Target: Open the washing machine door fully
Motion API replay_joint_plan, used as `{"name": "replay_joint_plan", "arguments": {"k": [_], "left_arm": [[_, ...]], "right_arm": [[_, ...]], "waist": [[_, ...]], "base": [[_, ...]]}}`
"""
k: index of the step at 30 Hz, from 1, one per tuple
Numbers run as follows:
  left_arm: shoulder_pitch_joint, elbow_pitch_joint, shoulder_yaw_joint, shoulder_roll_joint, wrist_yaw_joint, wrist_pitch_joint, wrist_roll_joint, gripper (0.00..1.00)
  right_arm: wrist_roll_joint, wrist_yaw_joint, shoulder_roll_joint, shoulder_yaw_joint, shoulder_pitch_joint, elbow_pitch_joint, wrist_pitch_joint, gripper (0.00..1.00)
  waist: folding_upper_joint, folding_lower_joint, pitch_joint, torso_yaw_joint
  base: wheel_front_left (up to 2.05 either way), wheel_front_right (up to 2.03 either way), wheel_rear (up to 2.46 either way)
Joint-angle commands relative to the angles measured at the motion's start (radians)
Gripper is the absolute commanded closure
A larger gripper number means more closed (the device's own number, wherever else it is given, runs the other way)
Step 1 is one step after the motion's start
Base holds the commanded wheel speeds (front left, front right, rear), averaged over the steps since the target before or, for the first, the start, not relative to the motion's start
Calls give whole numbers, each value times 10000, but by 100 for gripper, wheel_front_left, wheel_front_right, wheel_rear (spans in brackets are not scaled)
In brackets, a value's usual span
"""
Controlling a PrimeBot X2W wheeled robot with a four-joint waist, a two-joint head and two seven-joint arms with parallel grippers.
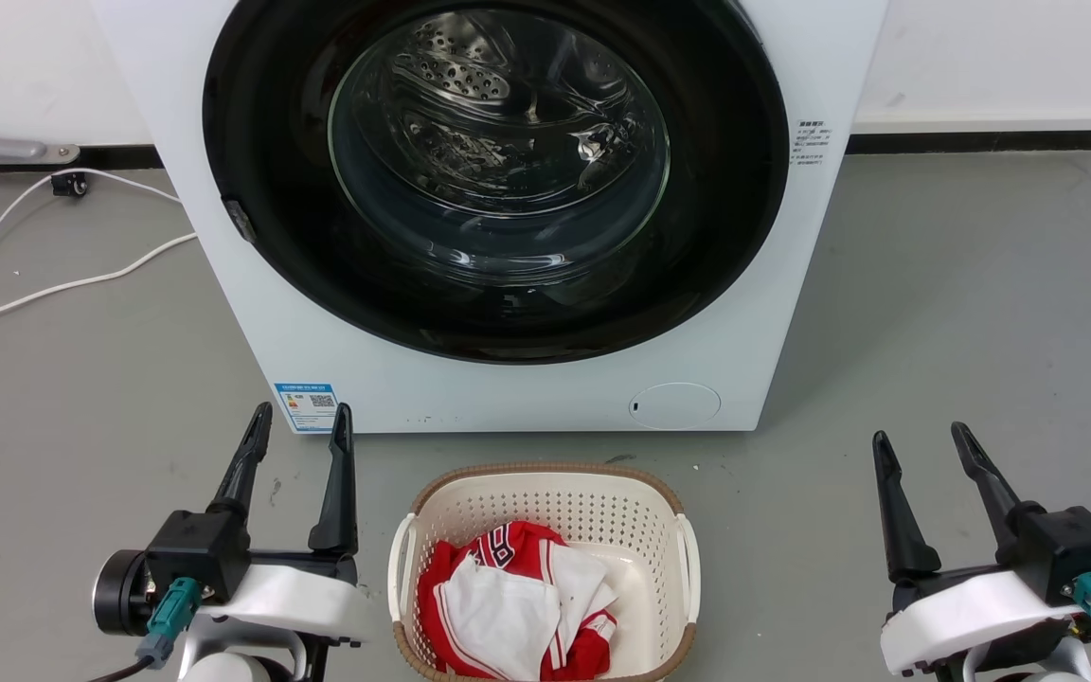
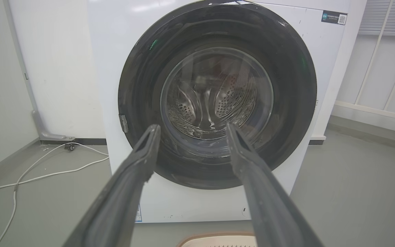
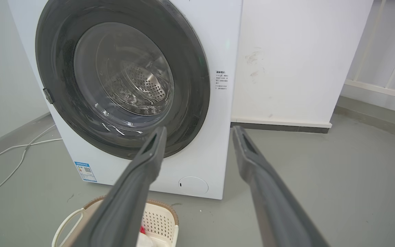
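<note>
The washing machine door (image 1: 725, 189) is a glossy black disc with a bulging glass centre. It lies flat against the white machine (image 1: 223, 313), with a small grey latch tab (image 1: 241, 220) on its left rim. The door (image 2: 139, 89) faces me in the left wrist view, and the same door (image 3: 194, 82) is at the left in the right wrist view. My left gripper (image 1: 303, 421) (image 2: 191, 129) is open at the lower left, short of the machine front. My right gripper (image 1: 921, 438) (image 3: 199, 131) is open at the lower right, apart from the machine.
A cream laundry basket (image 1: 545, 481) with red and white clothes (image 1: 508, 597) stands on the grey floor between my arms. White cables (image 1: 53, 284) trail on the floor at the left. A round white flap (image 1: 674, 404) sits low on the machine front.
</note>
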Motion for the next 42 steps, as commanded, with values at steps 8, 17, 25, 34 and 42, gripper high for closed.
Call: {"name": "replay_joint_plan", "arguments": {"k": [8, 17, 25, 34, 42], "left_arm": [[222, -21, -43, 6, 68, -227, 560, 0], [386, -66, 46, -13, 162, -282, 618, 0], [403, -50, 90, -22, 158, -282, 508, 0], [435, -36, 100, -26, 174, -282, 506, 0], [406, -32, 68, -27, 219, -282, 552, 0]], "right_arm": [[-670, -3, 42, 59, -120, -99, -79, 0], [-728, -5, 45, 56, -65, -56, -40, 0], [-609, -5, 45, 55, -88, 38, 3, 0], [-503, -5, 44, 83, -108, 116, 18, 100], [-90, -3, 44, 104, -148, 135, -37, 100]], "waist": [[-1, 0, -1, -1], [-1, 0, -5, 25], [-1, 0, 15, 36], [-1, 0, 6, 6], [-1, 0, 23, -17]], "base": [[0, 0, 0], [0, 0, 0], [0, 0, 0], [0, 0, 0], [0, 0, 0]]}}
